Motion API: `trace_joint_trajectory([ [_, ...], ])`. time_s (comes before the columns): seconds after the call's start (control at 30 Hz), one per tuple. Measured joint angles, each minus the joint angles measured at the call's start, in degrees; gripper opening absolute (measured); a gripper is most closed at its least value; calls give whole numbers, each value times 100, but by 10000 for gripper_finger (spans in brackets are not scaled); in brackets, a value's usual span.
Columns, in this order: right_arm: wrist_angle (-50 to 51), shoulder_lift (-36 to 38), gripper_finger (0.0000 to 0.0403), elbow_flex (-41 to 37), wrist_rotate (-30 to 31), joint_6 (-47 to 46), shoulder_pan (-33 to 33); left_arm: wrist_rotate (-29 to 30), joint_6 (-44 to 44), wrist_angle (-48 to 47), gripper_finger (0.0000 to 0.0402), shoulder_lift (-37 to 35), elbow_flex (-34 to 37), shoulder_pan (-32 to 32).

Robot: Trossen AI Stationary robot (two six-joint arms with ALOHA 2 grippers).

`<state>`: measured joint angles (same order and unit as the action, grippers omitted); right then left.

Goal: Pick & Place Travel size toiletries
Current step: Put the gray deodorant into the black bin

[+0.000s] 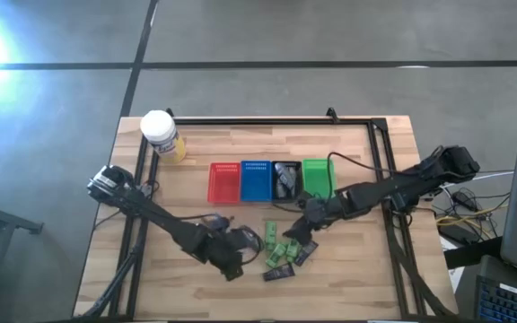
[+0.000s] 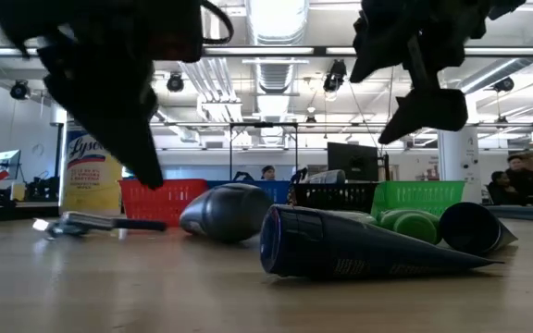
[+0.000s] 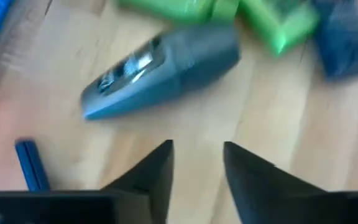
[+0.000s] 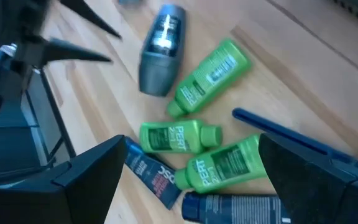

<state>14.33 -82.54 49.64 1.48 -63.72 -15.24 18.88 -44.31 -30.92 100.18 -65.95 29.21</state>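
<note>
The toiletries lie loose on the wooden table in front of the baskets. A grey oval tube (image 3: 160, 71) (image 4: 160, 56) lies on its side, with green little bottles (image 4: 210, 74) (image 1: 281, 256), dark flat tubes (image 4: 154, 174) (image 2: 359, 245) and a thin blue stick (image 4: 278, 134) (image 3: 30, 165) around it. My left gripper (image 3: 197, 152) (image 1: 232, 265) hovers open just near of the grey tube. My right gripper (image 4: 191, 140) (image 1: 296, 231) hangs wide open above the green bottles. Both are off the table in the low view.
Red (image 1: 224, 182), blue (image 1: 256, 180), black (image 1: 285, 179) and green (image 1: 317, 178) baskets stand in a row beyond the pile; the black one holds some items. A white-capped yellow jar (image 1: 160, 135) stands at the far left corner. Bare wood lies near and left of the pile.
</note>
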Motion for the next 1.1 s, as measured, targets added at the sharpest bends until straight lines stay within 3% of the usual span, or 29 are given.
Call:
trace_joint_trajectory([
  [0.13, -18, 0, 363, -19, 7, -18, -5, -46, 1694, -757, 221, -5, -465, -9],
  [0.3, -14, 0, 363, -11, 4, 18, -14, -19, 3775, -753, 297, -7, -600, -301],
  [0.57, 1, 0, 363, -17, 4, -36, -14, -1210, 6369, 6, 309, 101, -211, -1270],
  [0.9, 30, 0, 363, -17, 4, -156, -14, -2690, 6570, 640, 294, 120, 177, -1904],
  [1.1, 50, 0, 363, -21, 7, -249, -14, -3051, 6402, 983, 295, 409, 389, -1886],
])
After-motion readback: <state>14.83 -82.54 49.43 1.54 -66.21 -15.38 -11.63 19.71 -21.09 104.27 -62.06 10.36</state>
